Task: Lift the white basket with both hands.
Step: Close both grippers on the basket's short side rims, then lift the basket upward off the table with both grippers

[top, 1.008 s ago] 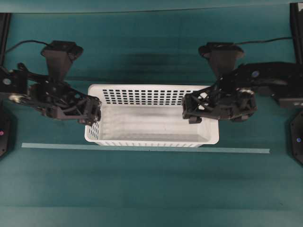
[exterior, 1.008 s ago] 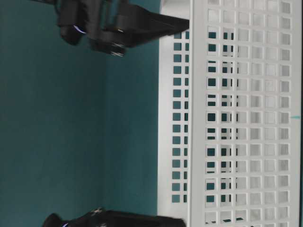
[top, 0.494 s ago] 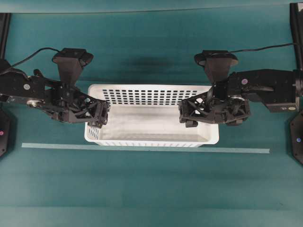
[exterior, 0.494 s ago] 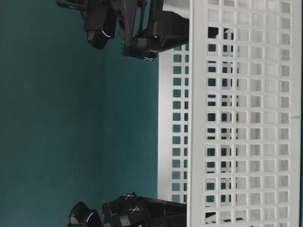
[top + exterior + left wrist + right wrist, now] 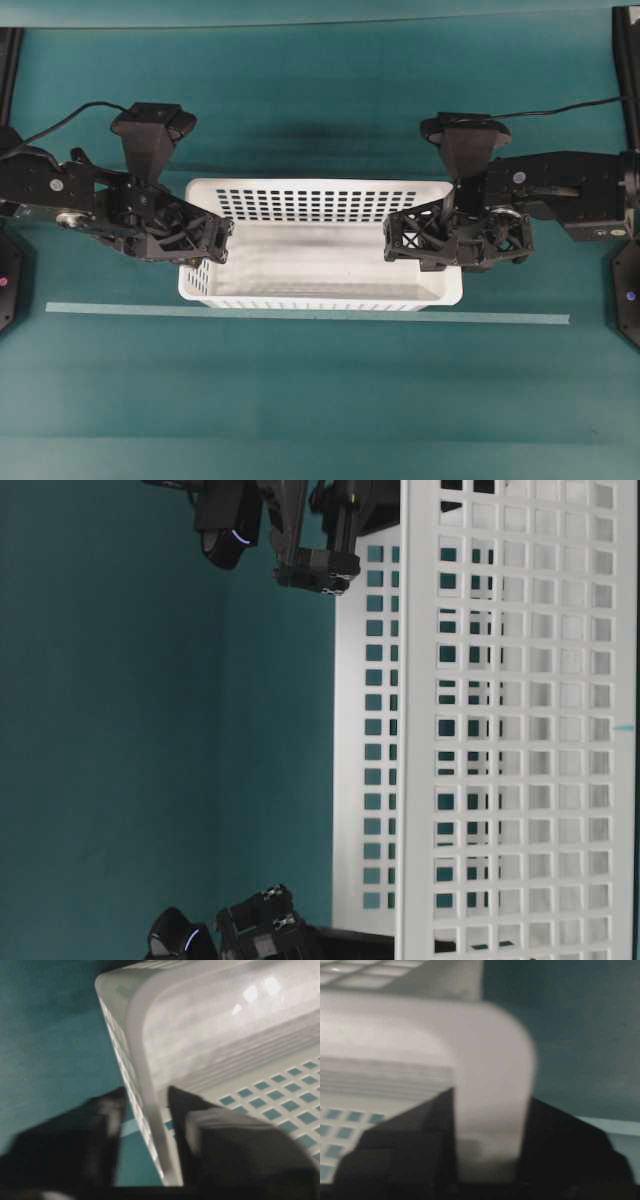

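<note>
The white basket (image 5: 310,255) sits on the teal table, its long sides running left to right. My left gripper (image 5: 205,255) straddles the basket's left end wall (image 5: 200,1025); one finger (image 5: 112,1110) is outside, the other inside, both against the wall, shut on it. My right gripper (image 5: 437,260) is shut on the rolled rim (image 5: 490,1060) of the right end wall near a corner, with black fingers (image 5: 560,1135) pressed on both sides. In the table-level view the basket (image 5: 500,730) fills the right side, with a black gripper at each end.
A pale tape strip (image 5: 300,315) runs across the table just in front of the basket. The black arm bases stand at the far left (image 5: 8,280) and far right (image 5: 628,290) edges. Teal tabletop surrounds the basket on all sides.
Both grippers came in over the basket's ends, lowered onto the end walls and shut on them. The basket has not visibly moved.
</note>
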